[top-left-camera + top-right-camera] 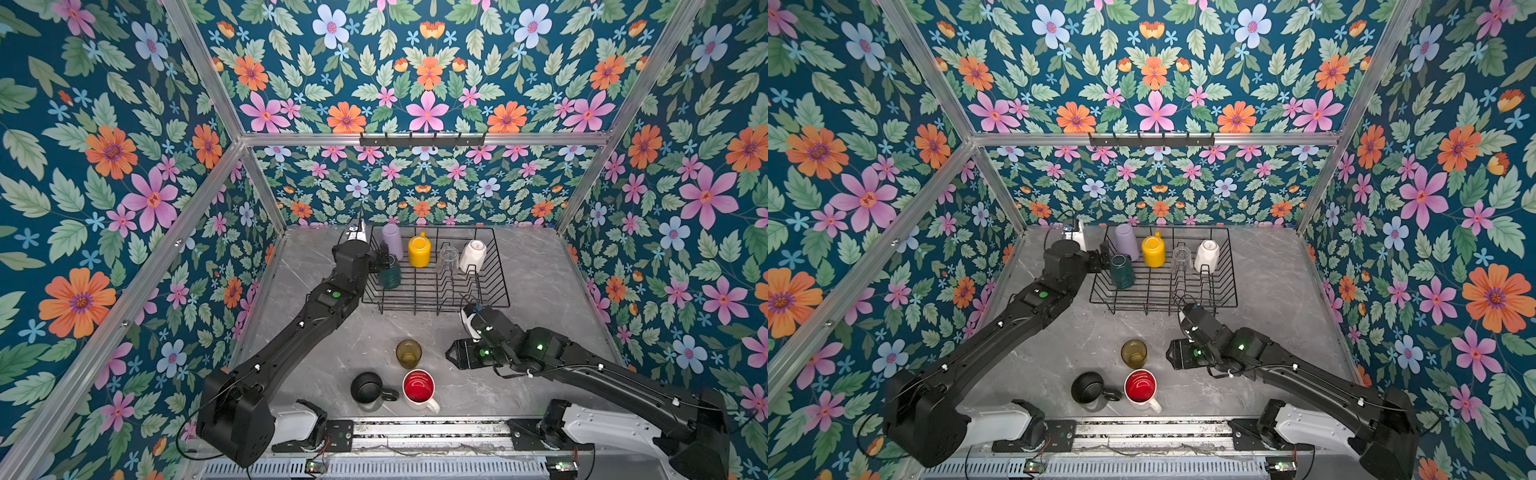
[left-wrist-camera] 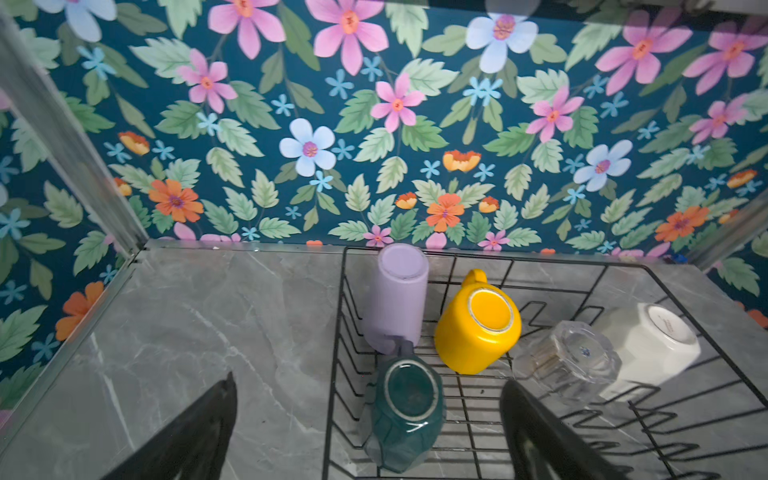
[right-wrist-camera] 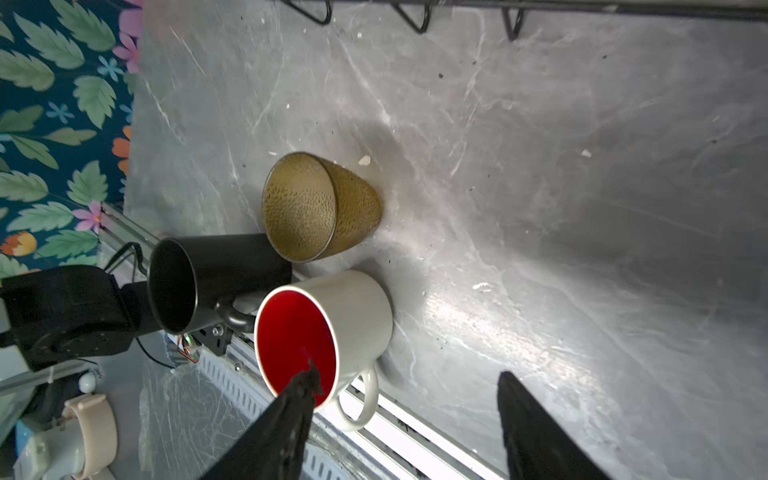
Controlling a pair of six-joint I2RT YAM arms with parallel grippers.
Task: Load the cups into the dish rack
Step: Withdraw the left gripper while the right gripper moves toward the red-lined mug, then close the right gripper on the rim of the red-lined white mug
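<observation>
Two matte-black jointed arms on glossy white bases.
The left arm [image 1: 291, 340] and right arm [image 1: 602, 370] are built of boxy black segments, each joined to a white base shell [image 1: 291, 422] bolted on a silver rail [image 1: 428, 430] at the near edge. A thin black cable runs along each arm, pinned by small white clips [image 1: 601, 367]. Green status lights [image 1: 336, 294] glow on the joints. A pale camera block [image 1: 468, 322] sits at each wrist, and the fingers [image 2: 199, 432] are dark, flat, tapering blades.
</observation>
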